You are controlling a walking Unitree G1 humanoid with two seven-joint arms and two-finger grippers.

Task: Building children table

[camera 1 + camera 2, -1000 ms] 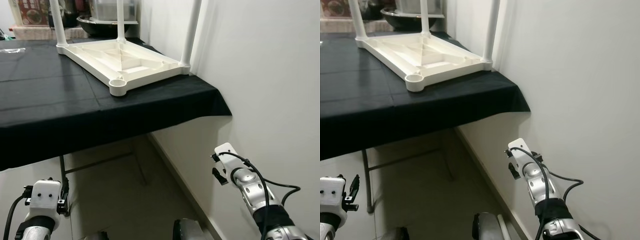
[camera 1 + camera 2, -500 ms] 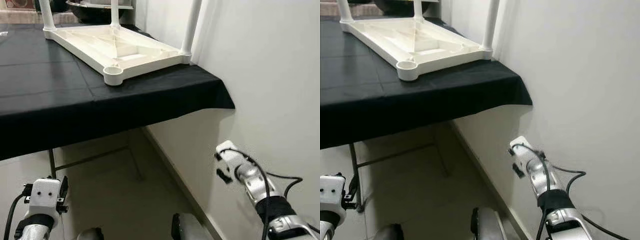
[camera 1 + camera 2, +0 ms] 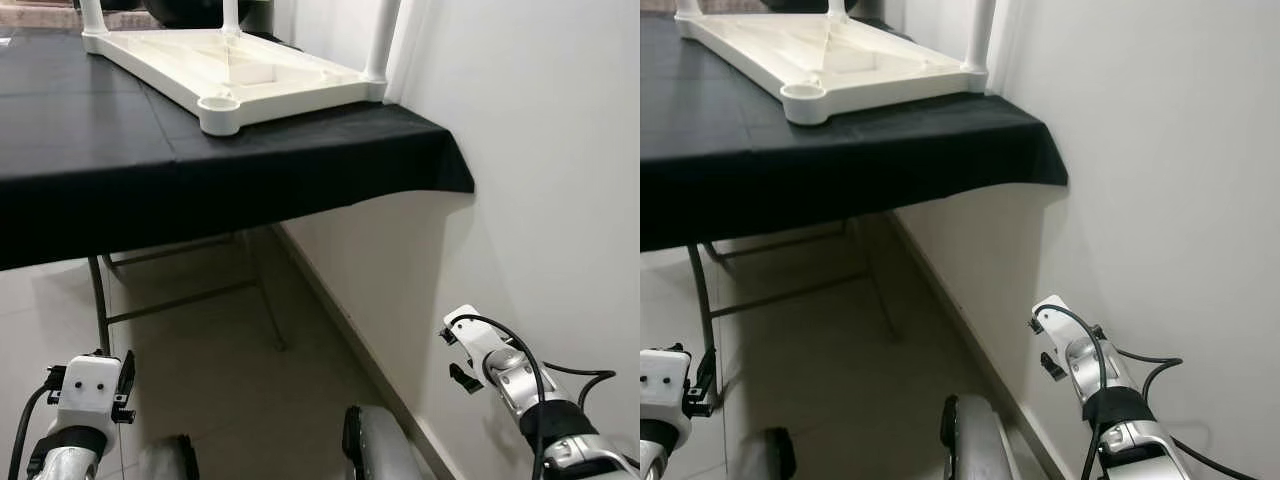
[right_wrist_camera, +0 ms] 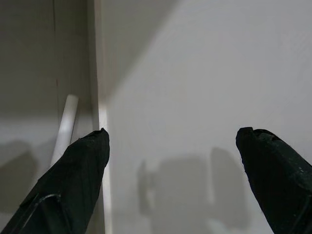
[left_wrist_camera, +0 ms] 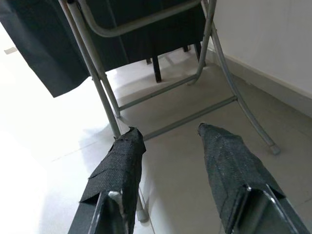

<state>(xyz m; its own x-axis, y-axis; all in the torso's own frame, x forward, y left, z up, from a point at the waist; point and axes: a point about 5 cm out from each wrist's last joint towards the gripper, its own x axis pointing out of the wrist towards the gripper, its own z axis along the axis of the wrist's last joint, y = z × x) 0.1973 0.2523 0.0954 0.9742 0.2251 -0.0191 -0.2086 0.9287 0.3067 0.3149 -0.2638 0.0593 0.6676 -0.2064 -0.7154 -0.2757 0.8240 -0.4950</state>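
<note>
The white children's table (image 3: 250, 75) lies upside down on a black-clothed table (image 3: 120, 170). White legs stand in three of its corners (image 3: 383, 40), and the near corner socket (image 3: 218, 103) is empty. Both arms hang low beneath the table edge, the left arm (image 3: 88, 395) over the floor and the right arm (image 3: 490, 360) close to the wall. My left gripper (image 5: 168, 134) is open over the floor tiles with nothing between its fingers (image 5: 119, 161). My right gripper (image 4: 173, 134) is wide open, facing the wall. A white rod (image 4: 65, 127), like a table leg, lies by the wall's foot.
The white wall (image 3: 540, 180) runs close along my right with a skirting board (image 3: 340, 320). The folding table's grey metal legs (image 5: 102, 92) stand on the pale tiled floor (image 3: 220, 370). The black cloth's corner (image 3: 440, 170) hangs over the right edge. My own legs (image 3: 370, 450) show at the bottom.
The whole picture has shifted: the camera now looks lower, showing more floor and less of the tabletop. Both arms sit lower; the right one has also moved sideways.
</note>
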